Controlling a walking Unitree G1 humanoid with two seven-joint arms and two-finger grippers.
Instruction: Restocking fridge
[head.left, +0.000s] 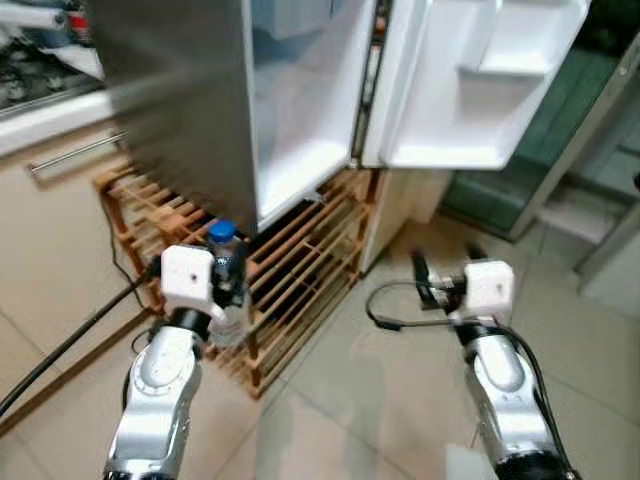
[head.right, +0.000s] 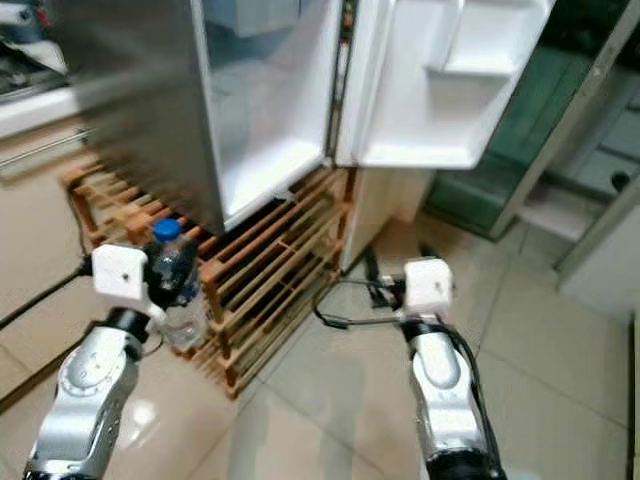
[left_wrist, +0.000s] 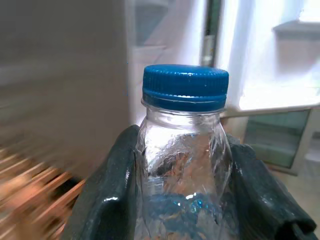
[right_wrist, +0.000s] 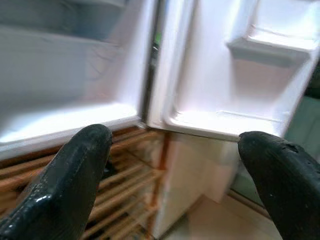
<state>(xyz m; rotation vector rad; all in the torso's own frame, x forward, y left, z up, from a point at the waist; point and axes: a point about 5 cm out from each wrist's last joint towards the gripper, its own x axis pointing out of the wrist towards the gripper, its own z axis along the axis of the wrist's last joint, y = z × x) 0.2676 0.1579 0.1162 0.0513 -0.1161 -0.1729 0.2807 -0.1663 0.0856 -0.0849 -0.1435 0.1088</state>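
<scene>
Over a pale tiled floor (head.left: 330, 400), the left gripper (head.left: 228, 285) clamped a clear water bottle (left_wrist: 182, 165) with a blue cap (left_wrist: 185, 86), while the right gripper (right_wrist: 175, 170) hung spread and empty. Beyond stood a wooden slatted rack (head.left: 290, 270), and above it the fridge (head.left: 300, 110) with its door (head.left: 470, 80) swung wide.

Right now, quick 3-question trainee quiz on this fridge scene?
1. True or false: the fridge door is open.
2. What does the left end effector hold?
A. a can
B. a bottle with a blue cap
C. nothing
3. Fill in: the fridge stands on a wooden ____.

Key:
1. True. The door is swung open and its shelves look bare.
2. B. The fingers clamp its sides. The right end effector is open and holds nothing.
3. Rack.
</scene>
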